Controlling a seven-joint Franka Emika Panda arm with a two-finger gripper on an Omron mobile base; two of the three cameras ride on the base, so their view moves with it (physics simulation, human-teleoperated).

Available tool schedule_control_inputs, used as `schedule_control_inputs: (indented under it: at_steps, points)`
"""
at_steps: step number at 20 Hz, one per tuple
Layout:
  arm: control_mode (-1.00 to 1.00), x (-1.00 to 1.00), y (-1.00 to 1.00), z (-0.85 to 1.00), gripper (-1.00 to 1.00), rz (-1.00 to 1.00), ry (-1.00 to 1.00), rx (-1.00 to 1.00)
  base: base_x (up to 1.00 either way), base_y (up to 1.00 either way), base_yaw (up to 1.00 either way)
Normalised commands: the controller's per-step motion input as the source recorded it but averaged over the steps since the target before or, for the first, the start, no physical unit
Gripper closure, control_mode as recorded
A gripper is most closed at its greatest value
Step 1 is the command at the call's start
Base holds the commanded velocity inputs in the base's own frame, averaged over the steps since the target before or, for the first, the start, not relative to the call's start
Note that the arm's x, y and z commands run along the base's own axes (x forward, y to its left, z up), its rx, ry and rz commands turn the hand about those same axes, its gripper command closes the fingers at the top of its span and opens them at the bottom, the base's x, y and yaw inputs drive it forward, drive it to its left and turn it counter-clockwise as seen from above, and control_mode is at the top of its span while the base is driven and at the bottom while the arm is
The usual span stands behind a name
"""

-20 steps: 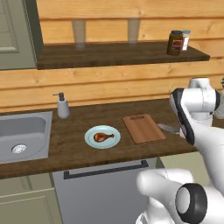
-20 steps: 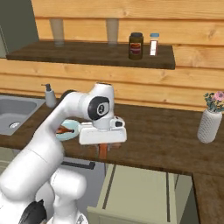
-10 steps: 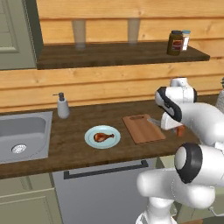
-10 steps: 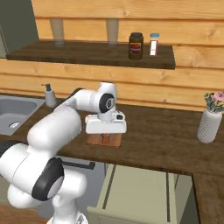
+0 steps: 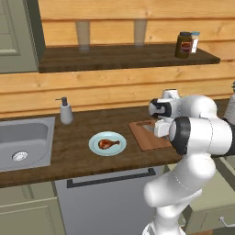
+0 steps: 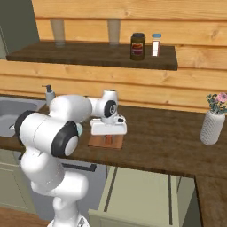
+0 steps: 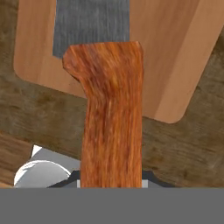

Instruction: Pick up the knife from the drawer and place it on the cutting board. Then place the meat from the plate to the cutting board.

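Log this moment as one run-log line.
gripper: shut on wooden-handled grey-bladed knife | above reddish-brown wooden cutting board | drumstick: on plate

Knife (image 7: pixel 107 100), wooden handle and grey blade, hangs over the cutting board (image 7: pixel 175 52); meat (image 5: pixel 108 143) on plate (image 5: pixel 96 149).

left base view: looks from behind the arm on its left side, forward and down over the worktop (image 5: pixel 73 151) toward the wooden wall; stands well back, taking in the sink (image 5: pixel 23 142), plate (image 5: pixel 107 143), cutting board (image 5: pixel 149 135) and the shelf (image 5: pixel 124 57) above.
right base view: looks from behind the arm on its right side, forward and down; equally far back, reaching the vase (image 6: pixel 212 126) at the right.
hand view: looks along the pincer, very near; the knife (image 7: pixel 111 127) handle fills the middle, with a corner of the cutting board (image 7: pixel 175 57) behind it.
shared ground: both base views show the same worktop (image 6: pixel 168 142), shelf (image 6: pixel 93 55), jar (image 6: pixel 138 46) and cutting board (image 6: pixel 105 142).
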Motion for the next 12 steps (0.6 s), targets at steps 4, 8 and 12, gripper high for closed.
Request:
schedule_control_inputs:
  at_steps: [4, 8, 12]
  points:
    - [-1.0, 0.92, 0.0, -0.8, 1.0, 0.0, 0.0, -0.02, 0.0, 0.0, 0.0]
    - [-1.0, 0.36, -0.03, -0.62, 1.0, 0.0, 0.0, 0.0, 0.0, 0.0, 0.0]
    - [-1.0, 0.35, -0.12, -0.28, 1.0, 0.0, 0.0, 0.0, 0.0, 0.0, 0.0]
